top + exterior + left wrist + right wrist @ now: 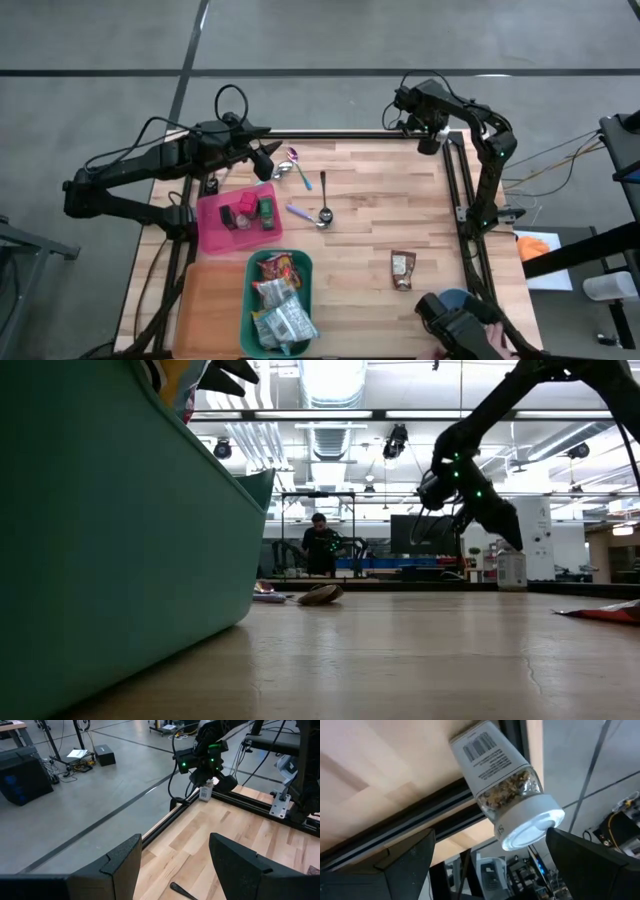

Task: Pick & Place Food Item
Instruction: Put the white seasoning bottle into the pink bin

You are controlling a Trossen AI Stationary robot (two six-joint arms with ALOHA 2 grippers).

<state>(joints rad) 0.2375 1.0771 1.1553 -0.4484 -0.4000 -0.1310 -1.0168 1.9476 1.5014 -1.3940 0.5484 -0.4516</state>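
Robotics lab: concrete floor (330,35), other rigs (300,550).

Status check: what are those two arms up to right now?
Right gripper open, hovering over the jar at the table's far right corner. Left gripper open, empty, far left by the pink tray. Nothing blocking the jar.

Even, bright overhead light fills the high view, leaving the wooden counter (370,215) with soft, short shadows beneath the spoons (323,200). From the low view, ceiling strip lights (335,380) blaze at 12 o'clock and blow out to white, while the green bin (110,530) looms blurred and dark at 9 o'clock. The right wrist view shows glare on the spice jar's white cap (532,827); its dark fingers (395,862) sit out of focus in shadow.
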